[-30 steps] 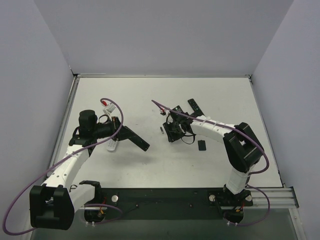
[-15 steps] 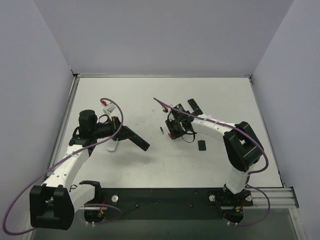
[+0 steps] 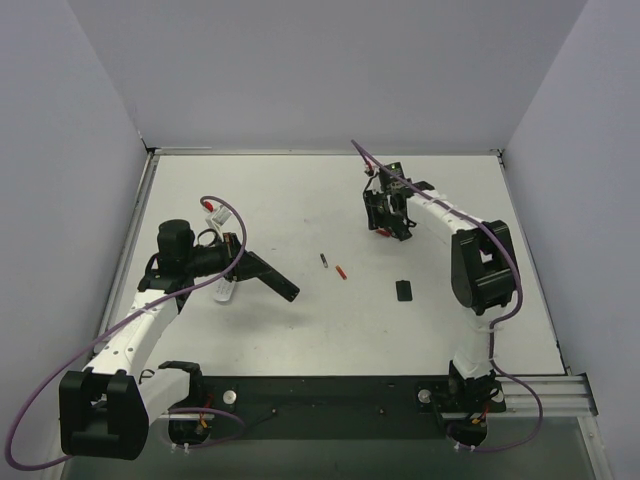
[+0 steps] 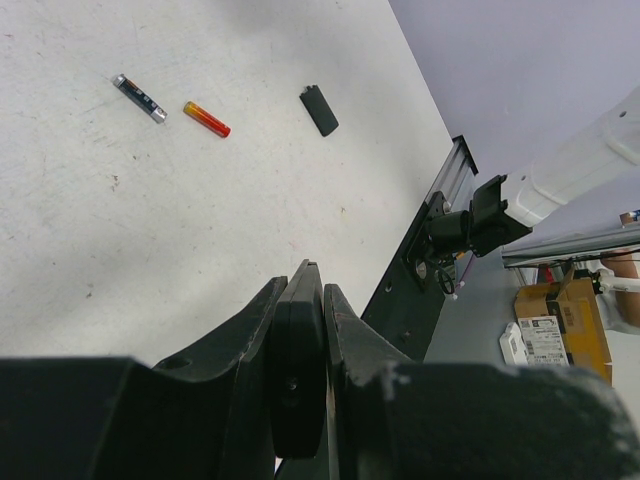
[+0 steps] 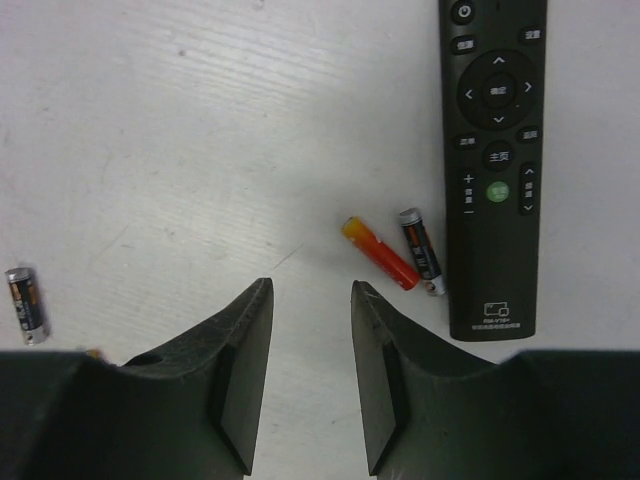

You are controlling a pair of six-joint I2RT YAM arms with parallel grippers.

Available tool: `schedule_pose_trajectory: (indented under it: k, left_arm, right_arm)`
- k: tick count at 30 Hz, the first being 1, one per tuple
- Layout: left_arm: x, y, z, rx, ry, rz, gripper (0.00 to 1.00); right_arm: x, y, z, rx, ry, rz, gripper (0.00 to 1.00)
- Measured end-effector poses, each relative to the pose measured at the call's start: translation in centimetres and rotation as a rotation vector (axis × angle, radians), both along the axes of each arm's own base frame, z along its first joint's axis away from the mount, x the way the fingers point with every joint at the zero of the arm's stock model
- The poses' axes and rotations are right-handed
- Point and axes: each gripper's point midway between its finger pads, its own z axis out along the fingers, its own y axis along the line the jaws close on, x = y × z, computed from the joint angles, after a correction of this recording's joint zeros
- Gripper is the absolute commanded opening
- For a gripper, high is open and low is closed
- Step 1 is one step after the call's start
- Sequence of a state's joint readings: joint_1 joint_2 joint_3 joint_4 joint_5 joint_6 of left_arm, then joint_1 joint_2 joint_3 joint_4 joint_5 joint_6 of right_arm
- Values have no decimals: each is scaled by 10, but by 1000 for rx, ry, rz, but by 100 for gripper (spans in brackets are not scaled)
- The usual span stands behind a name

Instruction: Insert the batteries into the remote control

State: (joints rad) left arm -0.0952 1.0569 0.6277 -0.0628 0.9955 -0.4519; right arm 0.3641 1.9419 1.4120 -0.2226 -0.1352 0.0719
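Left gripper [image 3: 246, 264] is clamped on a dark remote [image 3: 278, 285] over the left side of the table [image 3: 300, 190]. In the left wrist view the remote sits edge-on, squeezed between both fingers [image 4: 250, 330]. A slim white object [image 3: 224, 291] lies on the table just under that gripper.

Mid-table, a dark grey battery [image 3: 323, 261] and a red battery [image 3: 342, 272] lie near each other, not touching. A small black cover piece [image 3: 403, 290] lies to their right, slightly nearer.

Right gripper [image 3: 386, 215] is toward the far side of the table, just right of centre, pointing down. Its fingers are apart with nothing between them and bare table shows in the gap. The right wrist view shows a button-side-up remote [image 5: 495, 160] flat on the table. A second red battery [image 5: 379, 253] and a second dark battery [image 5: 421, 250] lie close along one long edge of it. Can't tell if the dark one touches it. A third dark battery [image 5: 25, 303] lies well apart, on the other side of the fingers.
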Motion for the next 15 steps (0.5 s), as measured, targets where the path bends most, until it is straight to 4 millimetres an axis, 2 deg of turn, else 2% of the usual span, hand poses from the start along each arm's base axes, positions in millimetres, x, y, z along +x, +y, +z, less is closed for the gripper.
schedule_pose_trajectory:
  k: [6,15]
  left_arm:
    - [-1,0,-2,0,5,0,0]
    - [-1,0,-2,0,5,0,0]
  right_arm:
    - [11,-15,-14,-47,50,16,32]
    - [10,-18,-29,-98,111,79,32]
